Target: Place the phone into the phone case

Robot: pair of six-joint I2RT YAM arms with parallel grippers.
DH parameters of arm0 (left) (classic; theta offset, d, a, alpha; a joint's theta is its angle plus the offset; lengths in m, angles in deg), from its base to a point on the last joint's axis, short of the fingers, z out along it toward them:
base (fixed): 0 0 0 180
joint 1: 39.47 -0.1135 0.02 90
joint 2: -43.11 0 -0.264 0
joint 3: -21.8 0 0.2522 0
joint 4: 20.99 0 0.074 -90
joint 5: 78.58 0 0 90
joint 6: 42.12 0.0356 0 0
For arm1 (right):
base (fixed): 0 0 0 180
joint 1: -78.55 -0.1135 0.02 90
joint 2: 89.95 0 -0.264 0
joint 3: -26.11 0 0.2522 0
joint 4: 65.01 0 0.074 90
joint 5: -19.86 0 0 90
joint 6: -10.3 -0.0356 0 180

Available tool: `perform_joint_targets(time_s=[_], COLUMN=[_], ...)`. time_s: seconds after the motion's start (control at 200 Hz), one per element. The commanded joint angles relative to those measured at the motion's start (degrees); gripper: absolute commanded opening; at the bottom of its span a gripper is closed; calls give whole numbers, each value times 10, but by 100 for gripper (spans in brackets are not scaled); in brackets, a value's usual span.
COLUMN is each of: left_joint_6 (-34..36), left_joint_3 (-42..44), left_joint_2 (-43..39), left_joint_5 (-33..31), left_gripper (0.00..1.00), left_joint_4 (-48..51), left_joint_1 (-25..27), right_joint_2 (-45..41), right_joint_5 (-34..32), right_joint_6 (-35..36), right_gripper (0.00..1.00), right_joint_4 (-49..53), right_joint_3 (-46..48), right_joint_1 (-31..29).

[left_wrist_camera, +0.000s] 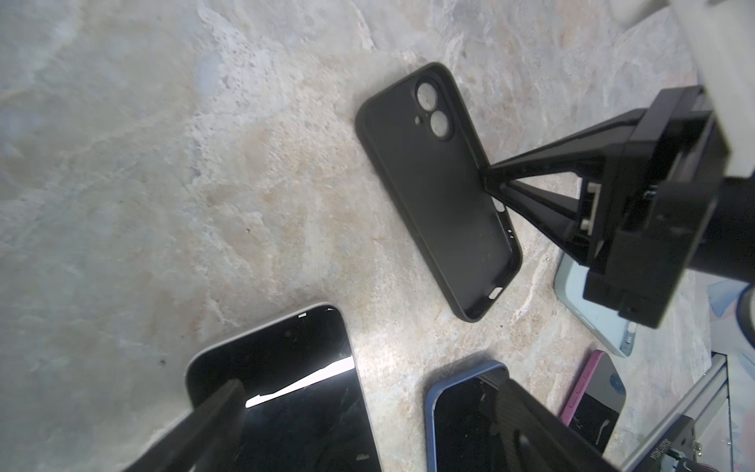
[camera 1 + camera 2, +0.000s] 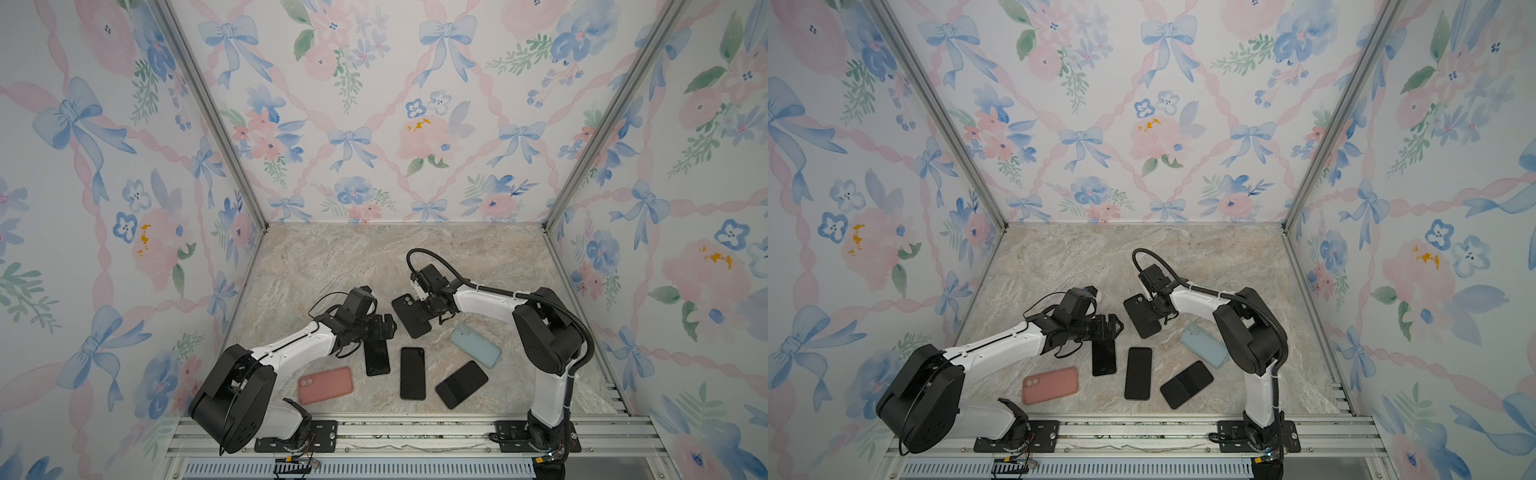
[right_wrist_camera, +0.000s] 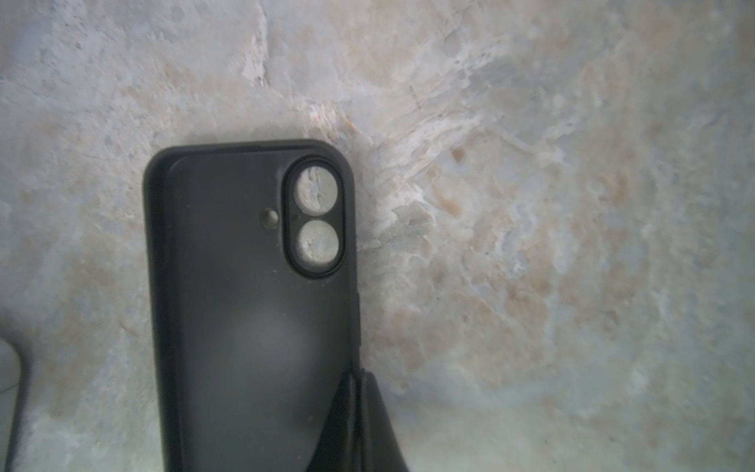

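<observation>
Right wrist view: our right pincer (image 3: 356, 384) clamped on the black case (image 3: 245, 327) rim.
We see the left pincer (image 1: 367, 392) wide open over a phone (image 1: 286, 355).

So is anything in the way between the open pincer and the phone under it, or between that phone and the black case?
Nothing visible. The left pincer is open directly above the phone, and only bare table lies between the phone and the black case. The right pincer is shut on the case's side wall.
</observation>
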Motion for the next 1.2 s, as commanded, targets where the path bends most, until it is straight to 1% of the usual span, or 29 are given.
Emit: perform_joint_targets(time_s=[0.0,0.15,0.305,0.46,0.635,0.805,0.94,1.07,1.195], left_joint_6=[1,0,3,6,6,3,2,4,1], left_joint_3=[-7,-4,-7,-9,-2,15,23,23,26], left_joint_2=[4,-2,-2,-6,-11,-34,-39,-34,-40], left_joint_5=[8,10,15,20,48,42,43,54,60], left_gripper=[97,97,97,98,98,98,98,98,97], left_joint_4=[-7,-7,-7,-6,-9,-8,-8,-8,-8], left_joint_1=[-2,-4,-7,-13,-27,-31,-33,-33,-33], right_joint_2=[8,28,48,62,73,92,93,93,85], right_joint_5=[-9,-11,-32,-45,-51,-60,-67,-64,-66], right_joint_6=[-31,-63,-90,-106,-119,-127,-133,-135,-133], right_gripper=[6,3,0,0,0,0,0,7,22], right_joint_4=[11,16,30,35,2,0,-4,-5,10], right_joint_3=[-23,-47,-78,-105,-113,-134,-134,-134,-137], right_joint_1=[-4,-9,-7,-2,8,12,12,12,9])
